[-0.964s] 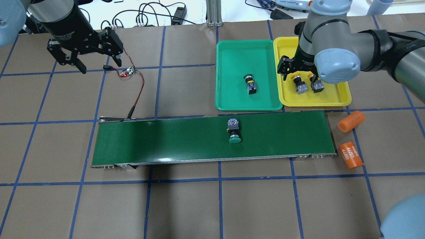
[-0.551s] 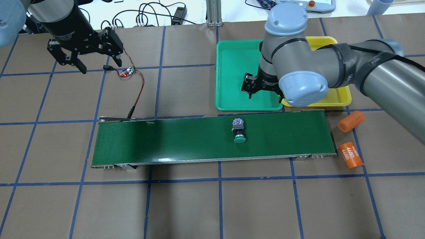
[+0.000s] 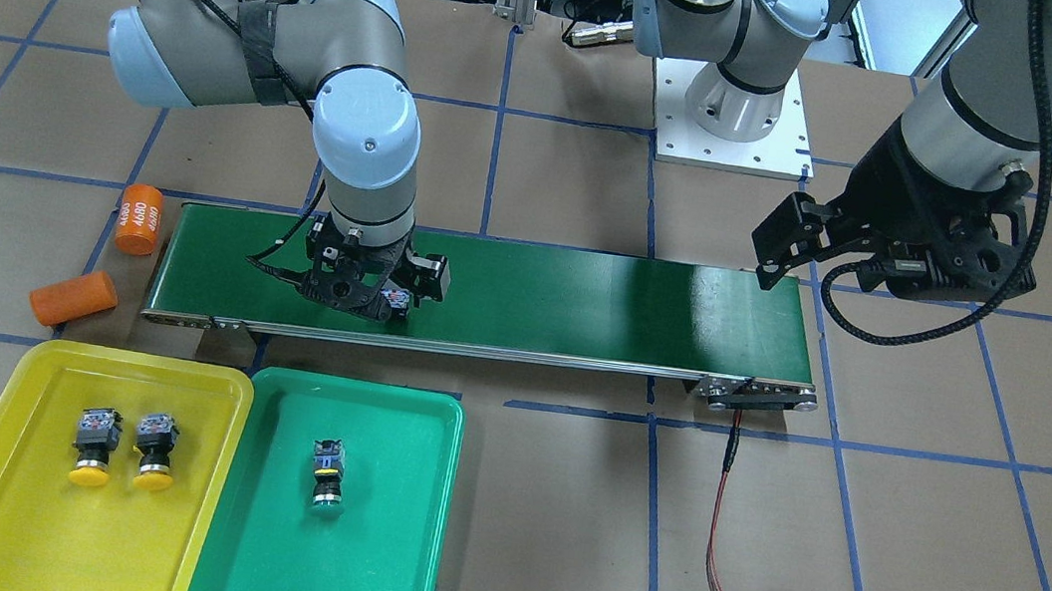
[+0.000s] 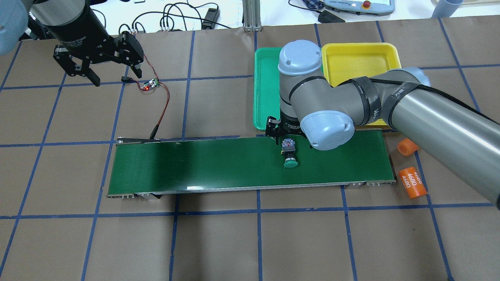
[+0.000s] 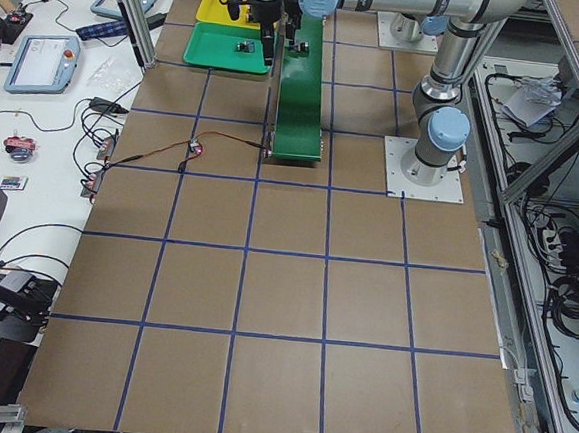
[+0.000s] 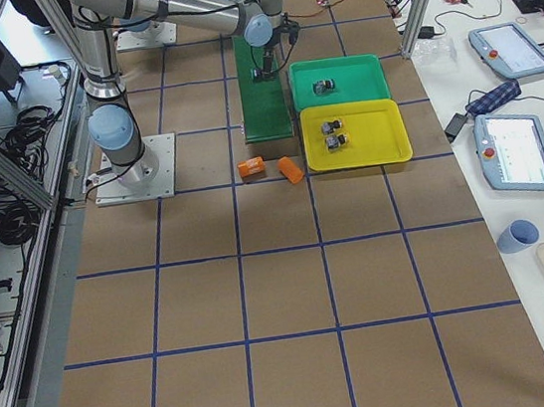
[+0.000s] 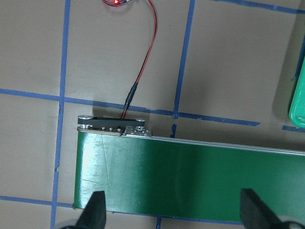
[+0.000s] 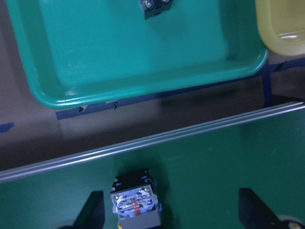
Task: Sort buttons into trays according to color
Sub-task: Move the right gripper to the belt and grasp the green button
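Table: flat top covered in brown paper, marked off in a grid of blue tape.

Conveyor belt: long, dark green, laid lengthwise across the table. All positions below are given relative to it.

- Green tray: just beside the belt's far long edge, toward its right end.
- Yellow tray: alongside the green tray, further right, rims abutting.
- Orange cylinder printed "4680": on its side, just off the belt's right end, at the robot-side corner.
- Plain orange cylinder: off the same end, at the far corner.
- Circuit board: red light lit, off the belt's far long edge, near its left end, well apart from it.
- Red-black wire: runs from the board to the belt's left end.
- White base plate: on the robot's side of the belt.
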Controlling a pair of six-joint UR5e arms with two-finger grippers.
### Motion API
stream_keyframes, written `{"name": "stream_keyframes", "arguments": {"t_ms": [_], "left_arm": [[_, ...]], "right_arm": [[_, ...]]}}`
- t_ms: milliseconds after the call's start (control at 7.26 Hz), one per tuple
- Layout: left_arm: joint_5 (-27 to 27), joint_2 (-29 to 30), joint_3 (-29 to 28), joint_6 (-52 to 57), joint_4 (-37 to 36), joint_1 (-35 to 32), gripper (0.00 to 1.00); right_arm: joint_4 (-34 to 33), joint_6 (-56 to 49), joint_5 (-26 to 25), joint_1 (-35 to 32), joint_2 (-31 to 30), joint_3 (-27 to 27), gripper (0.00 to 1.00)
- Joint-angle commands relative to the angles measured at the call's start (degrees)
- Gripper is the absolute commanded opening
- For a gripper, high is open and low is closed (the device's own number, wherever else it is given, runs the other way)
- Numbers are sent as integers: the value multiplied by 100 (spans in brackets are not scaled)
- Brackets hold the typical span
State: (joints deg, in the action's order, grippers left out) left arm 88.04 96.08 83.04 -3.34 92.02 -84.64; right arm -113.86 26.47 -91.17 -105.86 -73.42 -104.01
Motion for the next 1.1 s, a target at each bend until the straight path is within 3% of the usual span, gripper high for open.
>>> {"name": "stream_keyframes", "arguments": {"t_ms": [0, 138, 275, 689, 964], "left_arm": [[2, -1, 1, 0, 0, 0, 100], [11, -54, 1, 9, 17, 0, 100], [29, 7, 54, 9, 26, -8, 100], [-33, -88, -7, 9, 26, -9, 100], [-24, 8, 10, -9, 0, -9, 100]], "right_arm": [[13, -45, -59, -5, 230, -49, 88], [-48, 16, -33, 4, 301, -32, 33], [13, -27, -59, 100, 276, -14, 0], [-4, -45, 11, 153, 223, 213, 0], [494, -71, -59, 397, 206, 949, 0]]}}
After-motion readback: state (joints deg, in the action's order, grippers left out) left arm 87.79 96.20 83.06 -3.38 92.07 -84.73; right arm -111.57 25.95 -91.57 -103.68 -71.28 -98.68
